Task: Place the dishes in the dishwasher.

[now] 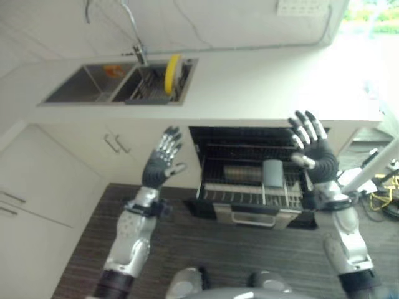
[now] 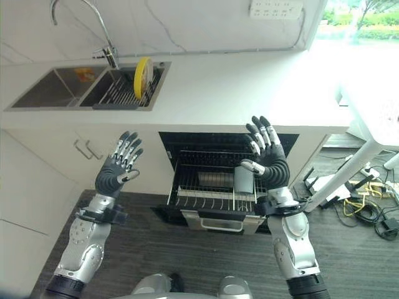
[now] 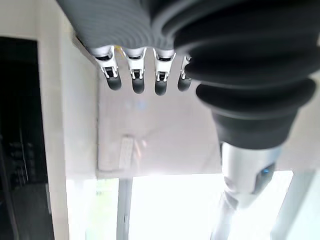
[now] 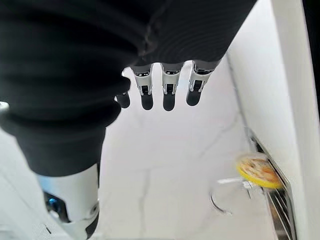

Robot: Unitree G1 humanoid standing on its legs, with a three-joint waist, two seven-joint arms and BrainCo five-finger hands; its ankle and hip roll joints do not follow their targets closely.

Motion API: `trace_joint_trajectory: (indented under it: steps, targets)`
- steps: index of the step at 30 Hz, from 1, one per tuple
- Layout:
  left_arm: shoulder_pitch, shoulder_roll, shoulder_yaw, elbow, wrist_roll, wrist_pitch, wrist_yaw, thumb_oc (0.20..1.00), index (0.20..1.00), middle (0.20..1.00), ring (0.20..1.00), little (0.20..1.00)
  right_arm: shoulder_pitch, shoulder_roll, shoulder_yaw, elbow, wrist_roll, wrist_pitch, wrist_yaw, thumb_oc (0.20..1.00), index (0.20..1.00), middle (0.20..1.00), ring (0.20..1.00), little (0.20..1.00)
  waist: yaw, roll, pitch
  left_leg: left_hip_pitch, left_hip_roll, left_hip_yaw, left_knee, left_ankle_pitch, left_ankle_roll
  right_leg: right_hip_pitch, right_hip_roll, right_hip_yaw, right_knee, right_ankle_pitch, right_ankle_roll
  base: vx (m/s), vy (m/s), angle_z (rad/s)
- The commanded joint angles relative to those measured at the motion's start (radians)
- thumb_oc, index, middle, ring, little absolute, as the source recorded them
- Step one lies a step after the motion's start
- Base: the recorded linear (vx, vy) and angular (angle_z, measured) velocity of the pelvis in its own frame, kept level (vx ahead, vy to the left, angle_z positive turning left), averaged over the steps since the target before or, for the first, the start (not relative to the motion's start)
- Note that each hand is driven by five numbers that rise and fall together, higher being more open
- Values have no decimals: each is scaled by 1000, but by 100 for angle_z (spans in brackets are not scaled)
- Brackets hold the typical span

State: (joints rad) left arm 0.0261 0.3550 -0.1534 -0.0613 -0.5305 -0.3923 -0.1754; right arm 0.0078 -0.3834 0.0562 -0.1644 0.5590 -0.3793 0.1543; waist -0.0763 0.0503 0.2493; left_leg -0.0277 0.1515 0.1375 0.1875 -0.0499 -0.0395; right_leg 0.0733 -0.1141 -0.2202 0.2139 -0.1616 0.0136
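Note:
A yellow plate stands on edge in the rack of the right sink basin; the right wrist view catches the same plate. Below the counter the dishwasher is open, its lower rack pulled out with a grey cup standing in it. My left hand is raised, open and empty, in front of the cabinet left of the dishwasher. My right hand is raised, open and empty, over the rack's right side, beside the cup.
A second sink basin on the left holds something orange. A tap rises behind the sinks. White counter stretches to the right. White cabinets stand at left; a white table leg and cables at right.

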Motion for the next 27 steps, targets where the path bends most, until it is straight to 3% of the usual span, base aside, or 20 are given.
trace_joint_trajectory:
  steps: [1, 3, 5, 8, 10, 11, 14, 16, 18, 22, 23, 24, 26, 27]
  targets:
    - [-18, 13, 64, -79, -19, -39, -40, 1000, 1000, 1000, 1000, 1000, -49, -19, -26, -49, -38, -45, -37, 1000, 1000, 1000, 1000, 1000, 15, -7, -3, 33, 86, -20, -124, 211, -81, 58, 44, 61, -47, 3, 42, 234, 542, -32]
    - [-12, 13, 75, -74, -24, -55, -70, 1000, 1000, 1000, 1000, 1000, -41, -30, -43, -54, -22, -45, -48, 1000, 1000, 1000, 1000, 1000, 4, -1, -4, 43, 121, -11, -141, 215, -89, 54, 16, 64, -33, -7, 53, 169, 489, -44]
    - [-10, 16, 83, -72, -24, -73, -91, 1000, 1000, 1000, 1000, 1000, -37, -36, -62, -61, -11, -44, -43, 1000, 1000, 1000, 1000, 1000, -6, 9, -5, 58, 122, 1, -152, 182, -88, 42, -13, 66, -11, -14, 69, 130, 495, -36]
    - [-29, 39, 73, -67, -28, -50, -141, 1000, 1000, 1000, 1000, 1000, -11, -31, -109, -66, 10, -77, -89, 1000, 1000, 1000, 1000, 1000, -22, 12, -10, 78, 76, 31, -154, 102, -71, 22, -87, 54, 44, -10, 115, 163, 549, -20]
    - [-48, 45, 66, -71, -22, -29, -152, 1000, 1000, 1000, 1000, 1000, 2, -15, -128, -71, 53, -85, -98, 1000, 1000, 1000, 1000, 1000, -24, 9, -14, 80, 42, 20, -145, 77, -51, 1, -115, 53, 60, 6, 135, 114, 365, 9]
    - [-62, 51, 60, -68, 4, -23, -154, 1000, 1000, 1000, 1000, 1000, 12, 4, -144, -67, 56, -98, -105, 1000, 1000, 1000, 1000, 1000, -28, 5, -19, 92, 8, 27, -151, 62, -30, -24, -149, 46, 85, 46, 153, 135, 414, 18]
    - [-64, 63, 67, -72, 22, -17, -121, 1000, 1000, 1000, 1000, 1000, 19, 40, -154, -75, 46, -90, -77, 1000, 1000, 1000, 1000, 1000, -18, 7, -25, 121, -32, 74, -181, 44, 6, -56, -177, -5, 132, 115, 166, 113, 324, 8]
    - [-55, 73, 79, -72, 37, -19, -97, 1000, 1000, 1000, 1000, 1000, 15, 55, -155, -71, 53, -88, -62, 1000, 1000, 1000, 1000, 1000, -1, 7, -31, 136, -41, 126, -204, 39, 20, -69, -169, -46, 168, 129, 174, 59, 206, -46]
    - [-65, 88, 90, -77, 29, -17, -77, 1000, 1000, 1000, 1000, 1000, 20, 53, -161, -73, 71, -77, -64, 1000, 1000, 1000, 1000, 1000, -1, -7, -30, 136, -73, 154, -216, 24, 39, -79, -44, -65, 156, 88, 156, 50, 127, -88]
    - [-82, 72, 97, -82, 53, -49, -3, 1000, 1000, 1000, 1000, 1000, -13, 37, -142, -42, 77, -109, -51, 1000, 1000, 1000, 1000, 1000, 4, -28, -20, 129, -129, 165, -199, 5, 38, -90, 75, -120, 47, 78, 101, 13, 63, -11]
    - [-92, 71, 98, -76, 58, -55, 17, 1000, 1000, 1000, 1000, 1000, -20, 33, -138, -38, 80, -112, -43, 1000, 1000, 1000, 1000, 1000, -3, -30, -14, 129, -140, 154, -183, -9, 40, -104, 75, -113, 40, 83, 98, -5, -40, -23]
    - [-111, 71, 99, -55, 60, -68, 29, 1000, 1000, 1000, 1000, 1000, -29, 29, -145, -28, 88, -113, -32, 1000, 1000, 1000, 1000, 1000, -9, -38, -14, 110, -146, 147, -135, -34, 46, -95, 89, -101, 5, 60, 68, -7, -91, -19]
    - [-116, 54, 94, -28, 32, -126, 37, 1000, 1000, 1000, 1000, 1000, -47, -4, -133, -15, 65, -143, -61, 1000, 1000, 1000, 1000, 1000, -14, -60, -8, 80, -139, 168, 41, -102, 36, -94, 69, -112, -5, 48, 39, 27, -107, 12]
    - [-111, 46, 96, -35, 27, -119, 35, 1000, 1000, 1000, 1000, 1000, -47, -10, -140, -14, 47, -146, -85, 1000, 1000, 1000, 1000, 1000, -11, -70, -5, 39, -125, 153, 152, -77, 16, -80, 63, -105, -20, 50, 30, 76, -79, 22]
